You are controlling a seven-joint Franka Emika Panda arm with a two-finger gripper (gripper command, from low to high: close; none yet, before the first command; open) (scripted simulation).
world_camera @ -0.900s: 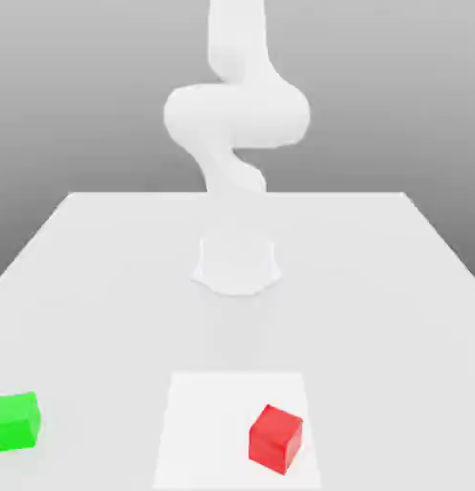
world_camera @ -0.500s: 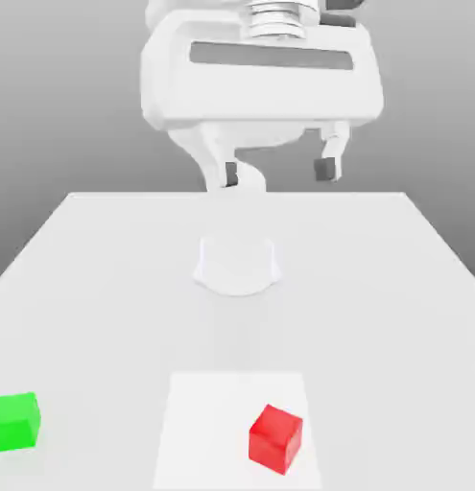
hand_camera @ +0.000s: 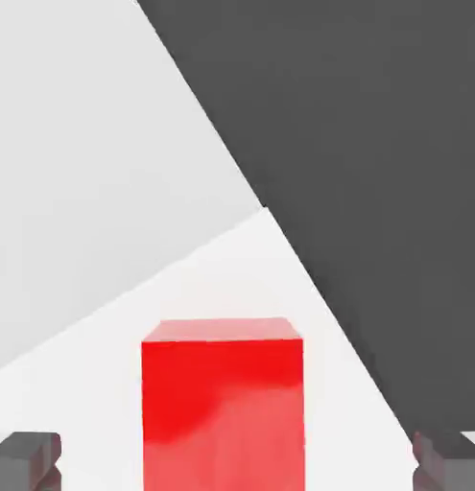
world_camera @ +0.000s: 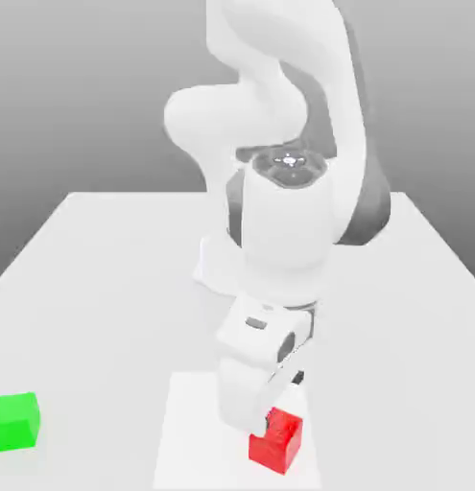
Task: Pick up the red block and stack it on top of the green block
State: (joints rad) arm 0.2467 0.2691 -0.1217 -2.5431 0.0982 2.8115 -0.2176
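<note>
Sitting on the pale square patch of the table (world_camera: 106, 259), toward the exterior view's right, the red block (world_camera: 277, 441) has not moved, but the claw (hand_camera: 237, 462) has dropped from high above the table to just over it. Its fingers (hand_camera: 26, 458) stand wide apart, one on each side of the block, nothing gripped yet. The green block (world_camera: 14, 421) waits well apart at the exterior view's left. The approach looks nearly done; lowering a little and closing should come next.
</note>
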